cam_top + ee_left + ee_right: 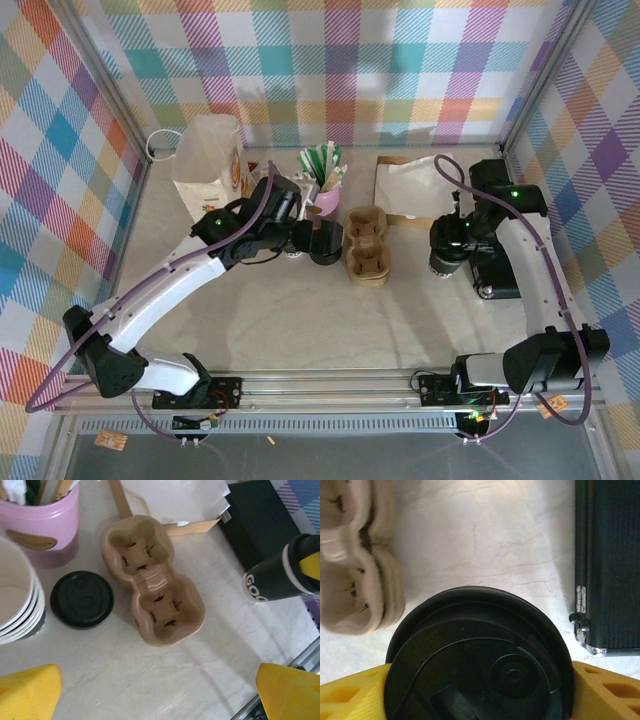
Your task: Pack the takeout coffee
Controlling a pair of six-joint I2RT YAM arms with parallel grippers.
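Close in the right wrist view, the right gripper (480, 692) clasps the takeout coffee (480, 655) by its glossy round black lid, yellow fingers on both sides. The cup is possibly lifted. The left wrist view adds its dark, white-lettered side. The left gripper (160, 692) hangs wide open over the marbled table (125, 677). Beyond lie a black lid (81, 599) and a moulded pulp carrier (152, 580).

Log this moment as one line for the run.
right pincer: shut on takeout coffee | left pincer: open, empty | cup carrier: both slots empty | step: coffee not yet packed
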